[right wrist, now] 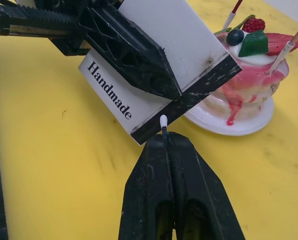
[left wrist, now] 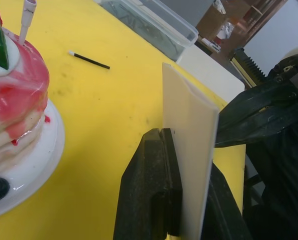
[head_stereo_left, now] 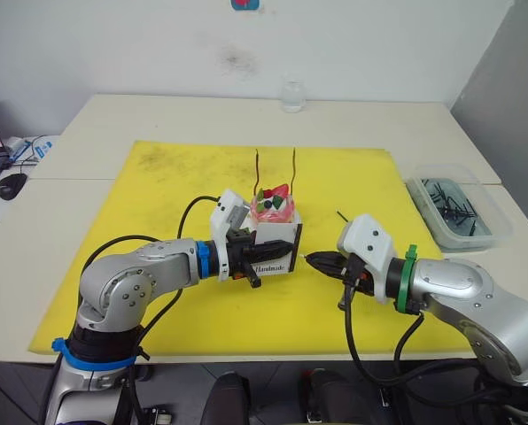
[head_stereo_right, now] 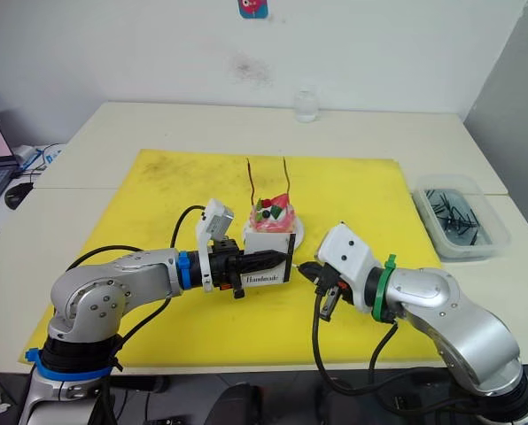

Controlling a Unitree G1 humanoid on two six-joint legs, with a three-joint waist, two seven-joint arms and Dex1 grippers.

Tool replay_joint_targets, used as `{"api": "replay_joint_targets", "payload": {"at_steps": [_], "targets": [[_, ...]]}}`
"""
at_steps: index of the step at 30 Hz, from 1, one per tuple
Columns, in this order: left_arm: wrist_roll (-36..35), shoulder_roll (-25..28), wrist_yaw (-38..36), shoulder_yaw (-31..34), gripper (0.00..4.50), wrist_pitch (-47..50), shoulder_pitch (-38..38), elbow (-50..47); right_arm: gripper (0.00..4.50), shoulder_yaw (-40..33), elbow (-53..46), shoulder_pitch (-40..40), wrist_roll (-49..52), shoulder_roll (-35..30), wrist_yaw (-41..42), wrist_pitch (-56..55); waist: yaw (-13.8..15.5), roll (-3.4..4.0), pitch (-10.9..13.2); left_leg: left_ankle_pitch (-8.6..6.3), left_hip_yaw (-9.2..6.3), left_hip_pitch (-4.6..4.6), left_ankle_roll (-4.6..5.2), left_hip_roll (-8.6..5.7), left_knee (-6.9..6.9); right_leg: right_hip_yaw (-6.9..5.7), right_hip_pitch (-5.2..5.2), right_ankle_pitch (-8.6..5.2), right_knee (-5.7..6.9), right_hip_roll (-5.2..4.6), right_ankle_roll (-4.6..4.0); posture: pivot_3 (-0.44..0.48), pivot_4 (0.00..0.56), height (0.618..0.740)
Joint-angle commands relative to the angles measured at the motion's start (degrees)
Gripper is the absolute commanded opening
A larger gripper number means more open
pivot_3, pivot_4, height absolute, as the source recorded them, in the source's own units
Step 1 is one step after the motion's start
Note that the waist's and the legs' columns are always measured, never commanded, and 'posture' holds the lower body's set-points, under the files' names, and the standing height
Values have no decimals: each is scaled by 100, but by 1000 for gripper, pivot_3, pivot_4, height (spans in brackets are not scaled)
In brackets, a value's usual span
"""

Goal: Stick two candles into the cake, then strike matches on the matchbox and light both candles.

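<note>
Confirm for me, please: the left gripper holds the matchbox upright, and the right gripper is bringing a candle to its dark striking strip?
Not quite. The right gripper pinches a match, not a candle; the right wrist view shows its white tip at the striking strip. Both candles stand in the cake. The left gripper does hold the matchbox.

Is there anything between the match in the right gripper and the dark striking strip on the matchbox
Nothing visible. The right gripper holds the short white-tipped match just off the dark strip of the flat white "Handmade" matchbox, which the left gripper holds upright.
</note>
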Motion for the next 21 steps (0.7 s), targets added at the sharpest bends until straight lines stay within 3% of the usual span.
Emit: {"api": "replay_joint_targets", "payload": {"at_steps": [1, 21], "targets": [[-193, -65, -79, 83, 0, 30, -128, -47, 26, 130, -64, -107, -6, -78, -70, -95, -1, 0, 0, 0, 0, -1, 0, -1, 0, 0, 0, 0, 0, 0, 0, 0, 150, 729], [-485, -203, -76, 115, 0, 198, -61, -262, 26, 838, 539, -317, -398, -327, -55, -752, -11, 0, 0, 0, -3, -6, 0, 0, 1, -2, -4, 0, -1, 3, 0, 0, 150, 729]]}}
